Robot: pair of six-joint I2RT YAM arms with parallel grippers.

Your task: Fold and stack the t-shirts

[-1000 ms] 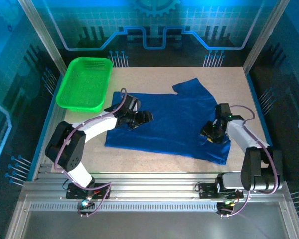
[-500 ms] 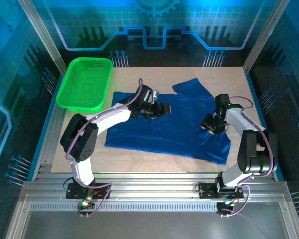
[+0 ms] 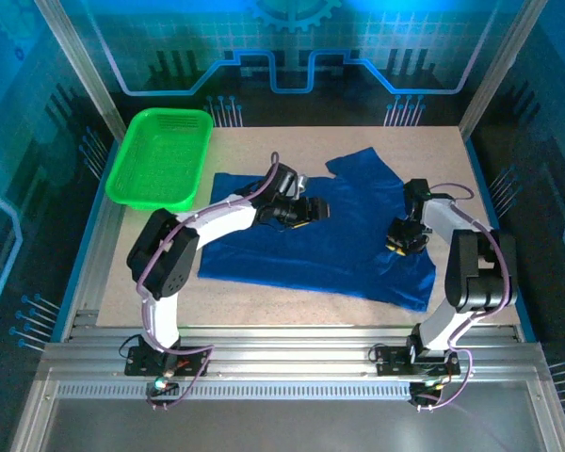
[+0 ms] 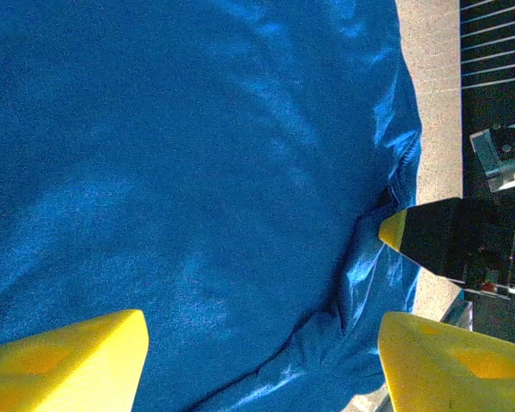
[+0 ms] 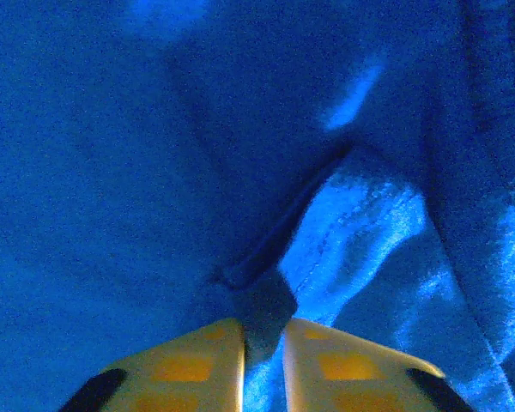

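Observation:
One royal-blue t-shirt (image 3: pixel 334 240) lies spread on the table, plain side up with its print hidden. My left gripper (image 3: pixel 313 209) hovers over the shirt's upper middle. In the left wrist view this gripper (image 4: pixel 262 348) is open, yellow fingers (image 4: pixel 69 365) wide apart with cloth (image 4: pixel 206 172) below. My right gripper (image 3: pixel 403 237) is down on the shirt's right part near a sleeve. In the right wrist view it (image 5: pixel 263 343) is shut on a small pinched fold of the blue cloth (image 5: pixel 266 300) beside a stitched hem.
A green plastic basket (image 3: pixel 160 155) stands at the back left of the table. Bare tabletop (image 3: pixel 292 292) runs along the front of the shirt and at the far right. The right gripper's yellow-tipped finger (image 4: pixel 395 230) shows close by in the left wrist view.
My left arm has swung from the shirt's left part to its upper middle. The right gripper has shifted slightly away from the front edge and stays on the cloth.

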